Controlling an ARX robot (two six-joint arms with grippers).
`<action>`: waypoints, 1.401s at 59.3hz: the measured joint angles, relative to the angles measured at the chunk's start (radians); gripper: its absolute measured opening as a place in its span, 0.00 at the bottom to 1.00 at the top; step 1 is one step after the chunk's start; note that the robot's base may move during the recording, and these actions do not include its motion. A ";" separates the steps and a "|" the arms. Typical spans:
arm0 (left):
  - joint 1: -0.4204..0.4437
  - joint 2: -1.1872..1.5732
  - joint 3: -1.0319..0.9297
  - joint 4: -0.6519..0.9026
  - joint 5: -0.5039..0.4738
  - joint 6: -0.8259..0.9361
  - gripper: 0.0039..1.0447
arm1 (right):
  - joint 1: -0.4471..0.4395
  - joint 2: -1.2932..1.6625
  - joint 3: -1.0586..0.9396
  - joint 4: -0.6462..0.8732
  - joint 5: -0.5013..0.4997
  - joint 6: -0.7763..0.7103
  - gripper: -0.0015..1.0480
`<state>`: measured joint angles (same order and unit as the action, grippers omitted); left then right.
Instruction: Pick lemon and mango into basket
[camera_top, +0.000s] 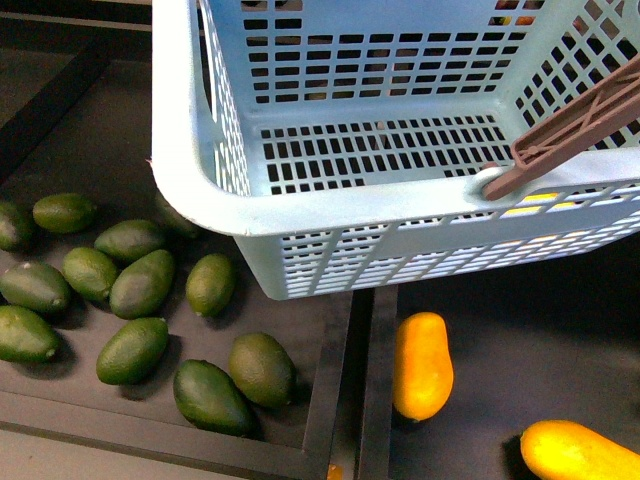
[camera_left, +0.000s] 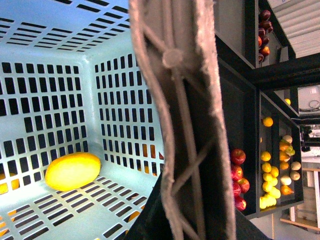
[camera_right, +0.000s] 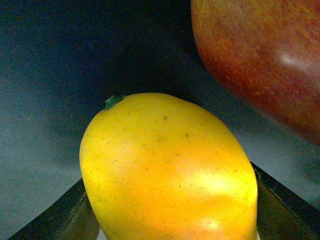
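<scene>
Left bin is just green ovals (camera_top: 140, 285), skip those. The basket (camera_top: 175, 150) hangs with its brown handle (camera_left: 190, 125) right in the left wrist cam's face, and you can't tell what the left pincer is doing. The lemon (camera_left: 72, 171) lies on the basket floor near a corner. The right pincer (camera_right: 170, 210) straddles the mango (camera_right: 167, 150), but the grip isn't confirmed. Watch the red apple (camera_right: 260, 60) crowding it: you could knock it, or the smooth mango could slip.

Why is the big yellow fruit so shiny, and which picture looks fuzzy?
Right wrist view: light bounces off the mango, leaving a bright glare patch; the red fruit nearby looks soft. Left wrist view: the brown handle is too close, so fuzzy. Front view: sharp, evenly lit.
</scene>
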<state>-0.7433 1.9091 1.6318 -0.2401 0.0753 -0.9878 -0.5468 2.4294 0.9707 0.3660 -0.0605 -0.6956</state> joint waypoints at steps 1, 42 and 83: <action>0.000 0.000 0.000 0.000 0.000 0.000 0.04 | -0.005 -0.010 -0.009 0.002 -0.010 0.006 0.68; 0.000 0.000 0.000 0.000 0.000 0.000 0.04 | -0.087 -0.816 -0.302 -0.029 -0.498 0.439 0.68; 0.000 0.000 0.000 0.000 0.000 0.000 0.04 | 0.463 -1.124 -0.304 0.018 -0.257 0.790 0.67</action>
<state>-0.7433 1.9091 1.6318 -0.2401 0.0757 -0.9878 -0.0834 1.3056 0.6666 0.3836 -0.3176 0.0948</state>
